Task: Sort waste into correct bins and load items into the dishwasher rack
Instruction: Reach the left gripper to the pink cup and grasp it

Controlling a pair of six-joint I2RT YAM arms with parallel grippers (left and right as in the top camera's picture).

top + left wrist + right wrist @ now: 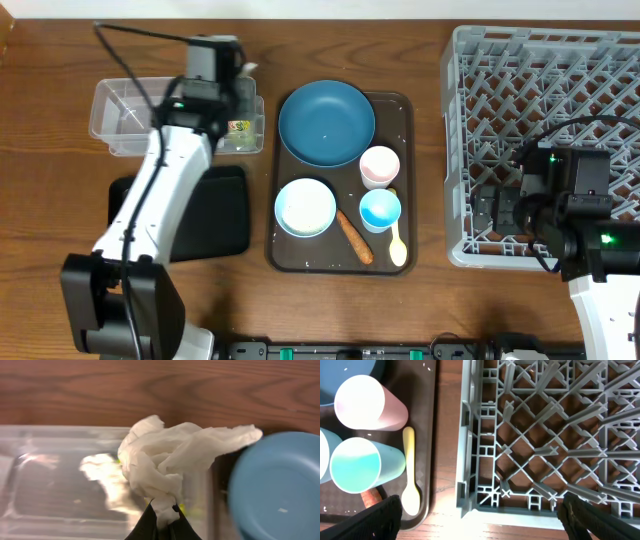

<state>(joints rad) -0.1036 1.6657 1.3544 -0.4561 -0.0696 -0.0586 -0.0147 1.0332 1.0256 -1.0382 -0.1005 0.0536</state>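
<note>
My left gripper (164, 512) is shut on the crumpled white tissue (175, 457) and holds it over the right end of the clear tub (45, 480). In the overhead view this gripper (226, 78) hangs over the tub (125, 112), where the yellow-green wrapper (240, 127) lies. The black tray (222, 215) lies in front of the tub. The blue plate (326, 122), white bowl (305, 207), pink cup (379, 166), light blue cup (380, 210), yellow spoon (398, 245) and orange stick (354, 237) sit on the brown serving tray. My right gripper (480, 520) is open and empty over the near left corner of the grey rack (545, 435).
The brown serving tray (408, 120) lies between the bins and the rack (560, 60), with white specks (425, 366) on it. The right wrist view shows the pink cup (367, 402), blue cup (362, 465) and spoon (410, 475) just left of the rack wall.
</note>
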